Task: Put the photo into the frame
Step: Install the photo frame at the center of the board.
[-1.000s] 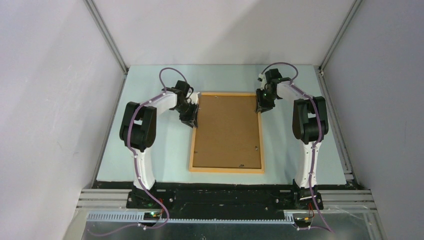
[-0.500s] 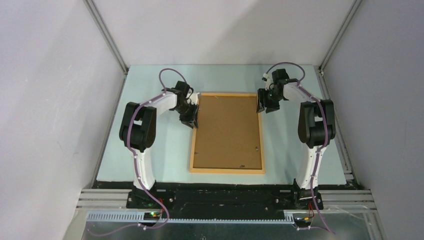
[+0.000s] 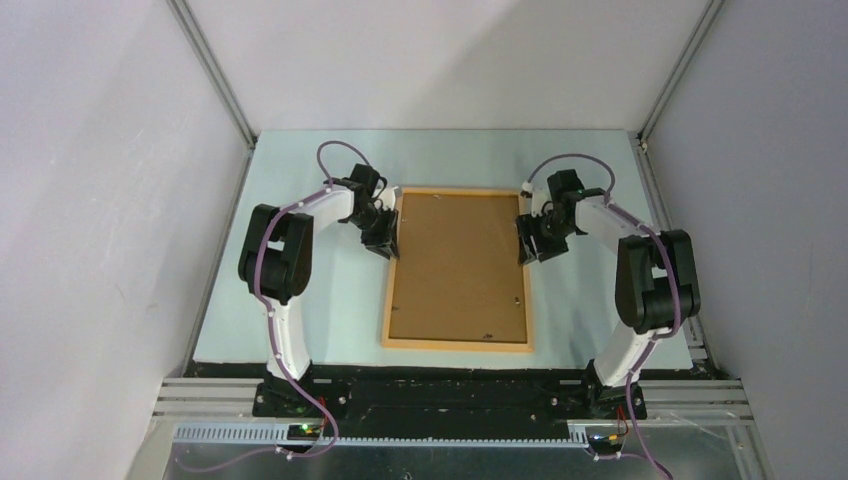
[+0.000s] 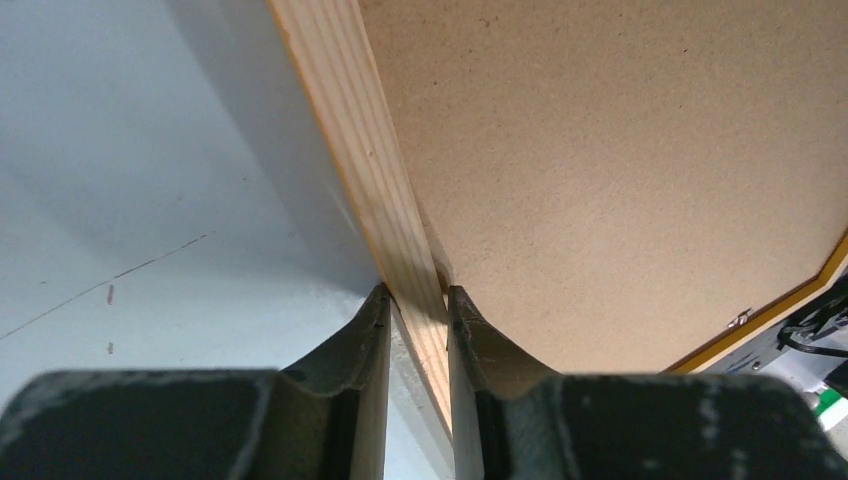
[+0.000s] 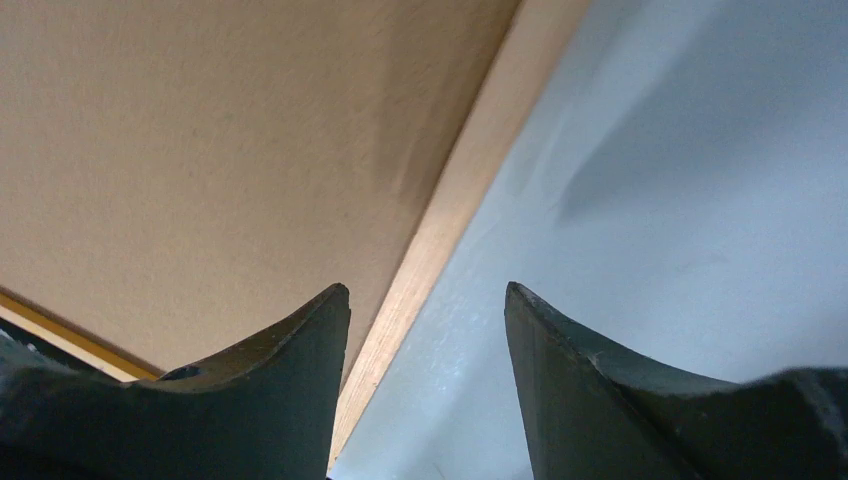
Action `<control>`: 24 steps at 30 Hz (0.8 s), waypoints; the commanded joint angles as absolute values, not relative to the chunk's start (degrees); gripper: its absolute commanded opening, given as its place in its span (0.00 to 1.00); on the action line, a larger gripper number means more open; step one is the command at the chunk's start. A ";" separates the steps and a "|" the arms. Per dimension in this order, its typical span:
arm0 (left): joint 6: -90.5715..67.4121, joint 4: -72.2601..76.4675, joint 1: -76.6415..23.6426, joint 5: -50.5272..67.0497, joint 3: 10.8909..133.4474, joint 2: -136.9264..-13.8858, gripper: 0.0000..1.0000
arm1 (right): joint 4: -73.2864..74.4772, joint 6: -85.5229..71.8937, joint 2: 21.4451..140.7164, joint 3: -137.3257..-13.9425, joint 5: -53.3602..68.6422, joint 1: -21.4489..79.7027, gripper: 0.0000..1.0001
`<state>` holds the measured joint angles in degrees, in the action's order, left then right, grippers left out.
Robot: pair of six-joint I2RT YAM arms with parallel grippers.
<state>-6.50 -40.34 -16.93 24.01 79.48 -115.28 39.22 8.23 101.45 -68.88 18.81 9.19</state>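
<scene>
The left hand (image 4: 415,300) is clamped on the frame (image 4: 350,110). Its two dark fingers (image 4: 365,330) pinch the pale wooden left rail from either side, one on the outer edge and the other on the inner edge where the rail meets the brown backing board (image 4: 620,150). From above, this hand (image 3: 383,240) sits on the left rail toward the frame's far end.

The right hand (image 5: 428,295) holds nothing and its fingers (image 5: 320,330) stand well apart. The frame's right rail (image 5: 470,190) runs up between them, with one fingertip over the backing board (image 5: 200,130) and the other over the bare surface (image 5: 700,200). Whether either fingertip touches cannot be told. In the overhead view this hand (image 3: 528,245) is at the right rail, roughly across from the left hand.

The frame (image 3: 457,344) lies flat on the pale blue-green surface (image 3: 320,300) between the two arms, long side running away from the bases. The backing board (image 3: 455,265) faces up and fills the frame. A small metal tab (image 3: 515,297) shows on the board near the right rail, toward the near end.
</scene>
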 commanded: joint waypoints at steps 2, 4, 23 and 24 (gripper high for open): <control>-8.47 -39.95 -17.52 29.64 78.18 -112.32 0.00 | 39.42 12.86 95.72 -63.81 20.20 11.98 0.64; -8.78 -39.79 -17.33 29.65 77.99 -112.06 0.00 | 39.38 13.08 95.48 -62.59 20.36 12.76 0.64; -8.89 -39.21 -16.29 29.79 77.13 -110.82 0.00 | 37.62 12.07 101.30 -64.42 16.34 13.81 0.24; -8.88 -39.25 -16.23 29.84 77.09 -110.82 0.00 | 37.62 11.98 101.63 -64.73 16.34 13.65 0.22</control>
